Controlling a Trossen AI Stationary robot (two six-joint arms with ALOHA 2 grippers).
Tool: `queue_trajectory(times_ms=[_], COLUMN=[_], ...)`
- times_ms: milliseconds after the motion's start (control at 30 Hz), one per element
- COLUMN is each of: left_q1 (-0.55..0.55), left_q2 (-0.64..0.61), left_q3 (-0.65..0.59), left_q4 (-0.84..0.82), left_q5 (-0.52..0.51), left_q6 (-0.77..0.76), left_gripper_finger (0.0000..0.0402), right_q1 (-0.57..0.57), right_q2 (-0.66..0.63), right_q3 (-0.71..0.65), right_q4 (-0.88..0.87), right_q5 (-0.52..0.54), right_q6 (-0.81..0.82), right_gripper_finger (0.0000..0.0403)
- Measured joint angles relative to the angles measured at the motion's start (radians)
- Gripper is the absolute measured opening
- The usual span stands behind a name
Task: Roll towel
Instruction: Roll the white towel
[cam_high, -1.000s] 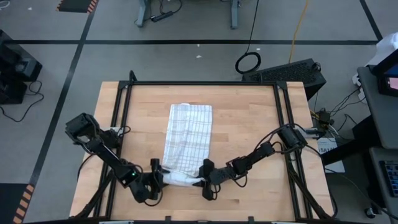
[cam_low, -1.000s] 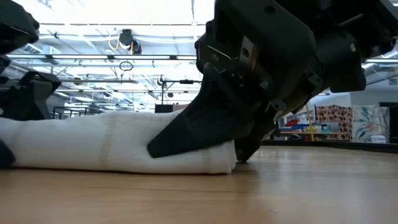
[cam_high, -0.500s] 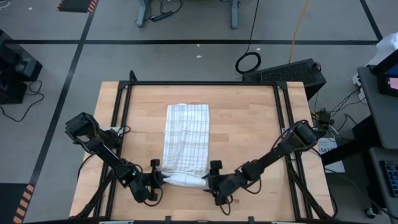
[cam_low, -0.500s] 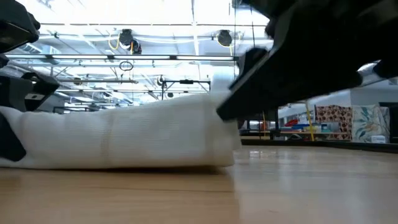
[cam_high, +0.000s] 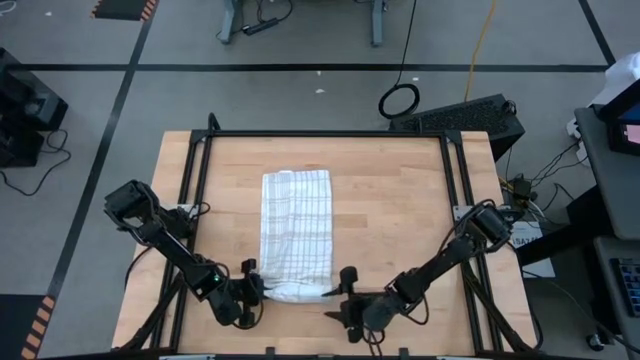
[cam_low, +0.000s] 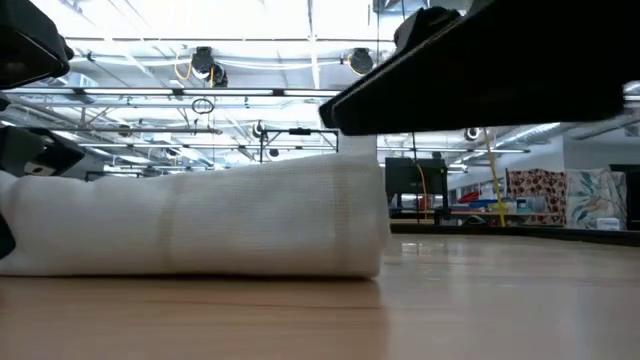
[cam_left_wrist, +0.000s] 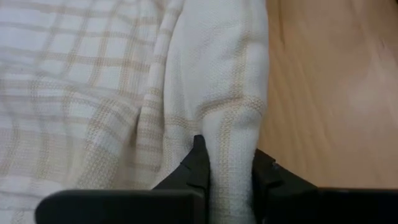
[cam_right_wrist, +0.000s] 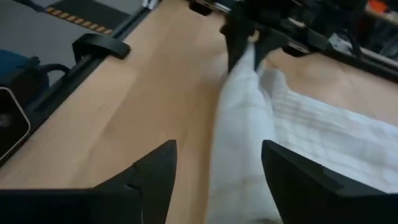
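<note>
The towel (cam_high: 295, 232) lies on my bench (cam_high: 395, 210) a little to my left of the middle, stretched lengthwise from the far half toward the near edge. Its far part is flat, with the dark check lines showing. Its near end is wound into a short, thick roll that lies across the bench just short of the near edge. From the low view the roll (cam_low: 200, 220) rests on the wood as a white cylinder, with its end face turned toward my right side.

My left end effector (cam_high: 252, 288) is at the roll's left end, low over the bench near the front. In the left wrist view, my two dark fingers (cam_left_wrist: 198, 163) are pinched together on a fold of the rolled cloth, which bulges up between them.

My right end effector (cam_high: 345, 308) is near the front edge, just beside the roll's right end and apart from it. Its fingers (cam_right_wrist: 155, 171) stand spread, with nothing between them. In the right wrist view the roll runs away in front of them toward my left end effector at its far end. In the low view, one dark finger (cam_low: 480, 80) hangs above the bench and the roll's right end.
</note>
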Motion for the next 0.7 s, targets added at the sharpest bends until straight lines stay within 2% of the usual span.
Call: queue_trajectory(times_ms=[200,367,533,700], left_q1=[0.006,0.007,0.013,0.013], left_q2=[-0.014,-0.015,-0.015,-0.015], left_q3=[-0.002,-0.002,-0.003,-0.003], left_q4=[-0.003,-0.003,0.017,0.02], left_q5=[0.014,0.016,0.027,0.026], left_q6=[-0.01,-0.01,-0.012,-0.024], left_gripper_finger=[0.0046,0.0046,0.0048,0.007], right_q1=[-0.001,-0.016,-0.058,-0.089], right_q2=[0.129,0.184,0.218,0.224], right_q3=[0.0,0.0,0.0,0.001], right_q4=[0.292,0.385,0.355,0.322], right_q5=[0.008,0.072,0.077,0.077], right_q6=[-0.152,-0.205,-0.091,0.023], right_gripper_finger=[0.0212,0.0211,0.021,0.021])
